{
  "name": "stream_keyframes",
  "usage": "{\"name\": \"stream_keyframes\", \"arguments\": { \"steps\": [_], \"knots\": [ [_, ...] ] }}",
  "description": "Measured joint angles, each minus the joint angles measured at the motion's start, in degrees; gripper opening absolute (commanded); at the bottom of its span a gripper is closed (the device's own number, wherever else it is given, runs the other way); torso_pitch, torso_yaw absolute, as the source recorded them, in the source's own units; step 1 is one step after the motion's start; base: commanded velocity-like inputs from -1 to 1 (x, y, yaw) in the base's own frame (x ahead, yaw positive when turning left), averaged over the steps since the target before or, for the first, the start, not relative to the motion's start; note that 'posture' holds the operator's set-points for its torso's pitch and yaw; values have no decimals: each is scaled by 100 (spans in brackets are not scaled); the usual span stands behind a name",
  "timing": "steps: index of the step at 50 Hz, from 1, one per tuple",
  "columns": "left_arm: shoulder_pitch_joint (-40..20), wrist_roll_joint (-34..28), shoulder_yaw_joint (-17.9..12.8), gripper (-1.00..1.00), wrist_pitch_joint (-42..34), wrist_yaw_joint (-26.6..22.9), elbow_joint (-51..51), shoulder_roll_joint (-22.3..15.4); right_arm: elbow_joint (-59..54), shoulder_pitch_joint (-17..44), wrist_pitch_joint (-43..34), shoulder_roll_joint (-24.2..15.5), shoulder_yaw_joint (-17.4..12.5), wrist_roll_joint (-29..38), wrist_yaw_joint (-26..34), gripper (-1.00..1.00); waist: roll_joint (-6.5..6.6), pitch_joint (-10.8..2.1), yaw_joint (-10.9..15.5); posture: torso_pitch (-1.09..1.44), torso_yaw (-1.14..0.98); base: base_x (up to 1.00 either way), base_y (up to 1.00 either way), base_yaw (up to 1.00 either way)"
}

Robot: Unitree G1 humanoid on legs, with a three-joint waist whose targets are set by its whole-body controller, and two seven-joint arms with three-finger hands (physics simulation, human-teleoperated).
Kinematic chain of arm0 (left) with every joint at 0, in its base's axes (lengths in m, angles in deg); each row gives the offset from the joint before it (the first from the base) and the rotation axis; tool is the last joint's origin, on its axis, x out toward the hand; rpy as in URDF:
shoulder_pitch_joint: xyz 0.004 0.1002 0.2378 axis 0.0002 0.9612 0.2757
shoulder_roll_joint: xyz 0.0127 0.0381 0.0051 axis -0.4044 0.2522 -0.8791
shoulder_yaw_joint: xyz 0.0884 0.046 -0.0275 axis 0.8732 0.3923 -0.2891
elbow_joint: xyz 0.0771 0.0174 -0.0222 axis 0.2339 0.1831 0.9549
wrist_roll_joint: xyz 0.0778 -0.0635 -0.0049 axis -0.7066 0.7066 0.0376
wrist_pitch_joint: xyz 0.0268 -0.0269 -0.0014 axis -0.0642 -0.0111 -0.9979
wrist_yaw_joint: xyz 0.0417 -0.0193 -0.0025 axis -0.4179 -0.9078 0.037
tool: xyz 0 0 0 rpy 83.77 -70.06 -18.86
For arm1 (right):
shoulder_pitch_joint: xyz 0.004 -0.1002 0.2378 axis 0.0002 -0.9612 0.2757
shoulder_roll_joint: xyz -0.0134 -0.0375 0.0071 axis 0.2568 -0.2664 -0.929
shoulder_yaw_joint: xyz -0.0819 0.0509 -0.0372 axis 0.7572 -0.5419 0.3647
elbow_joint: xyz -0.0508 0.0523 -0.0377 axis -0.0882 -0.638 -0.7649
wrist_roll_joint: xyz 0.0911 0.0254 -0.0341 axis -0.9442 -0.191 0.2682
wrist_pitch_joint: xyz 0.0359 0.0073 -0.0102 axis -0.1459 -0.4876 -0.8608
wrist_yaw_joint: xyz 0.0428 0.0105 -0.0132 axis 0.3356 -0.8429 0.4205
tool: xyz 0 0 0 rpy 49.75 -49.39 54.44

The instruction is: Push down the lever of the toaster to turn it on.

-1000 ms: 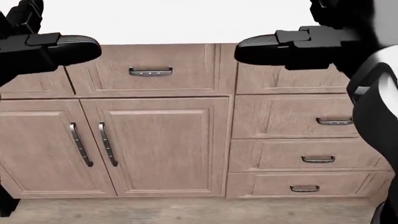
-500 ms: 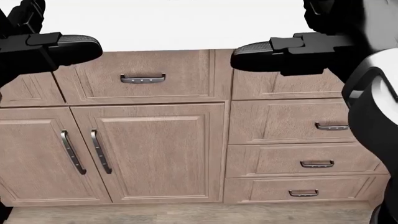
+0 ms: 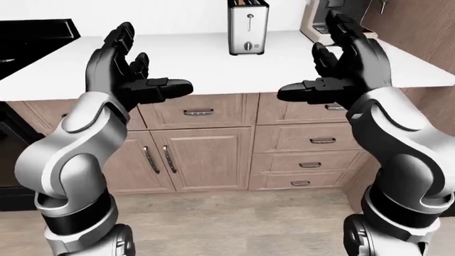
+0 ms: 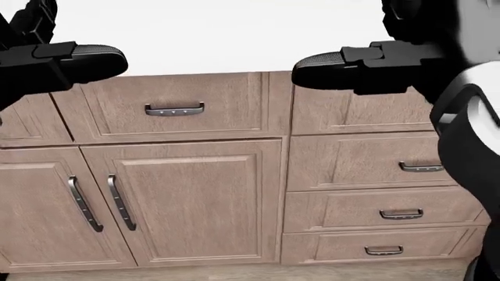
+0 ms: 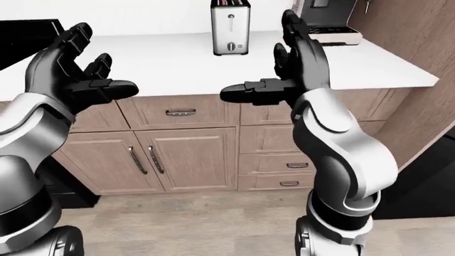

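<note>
Here, the tall brushed-steel slot toaster (image 3: 247, 26) stood at the top of the left-eye view, on the white countertop (image 3: 206, 64), its narrow end panel with a vertical lever slot and a round knob below facing the camera. Both hands were raised short of it, well apart. The black three-fingered left hand (image 3: 126, 66) was spread, thumb pointing inward, gripping nothing. The black three-fingered right hand (image 3: 341, 64) was likewise splayed and empty. Below the counter ran light-brown wooden cabinets (image 4: 195, 193) with dark metal handles.
</note>
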Motion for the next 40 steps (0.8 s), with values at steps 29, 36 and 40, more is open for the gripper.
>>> {"name": "stream_keyframes", "arguments": {
  "steps": [29, 36, 40],
  "knots": [
    [-86, 103, 39, 100, 13, 67, -85, -34, 60, 67, -32, -56, -40, -62, -25, 100, -241, -17, -32, 0, 0, 10, 19, 0],
    [-46, 153, 149, 100, 23, 19, -88, 35, 109, 17, 9, -91, -157, 0, -65, 100, -506, 3, -85, 0, 0, 10, 30, 0],
    [-81, 164, 159, 100, 0, -4, -73, 26, 57, 53, -35, -103, -135, 38, -70, 100, -468, -78, -83, 0, 0, 10, 30, 0]
  ]
}}
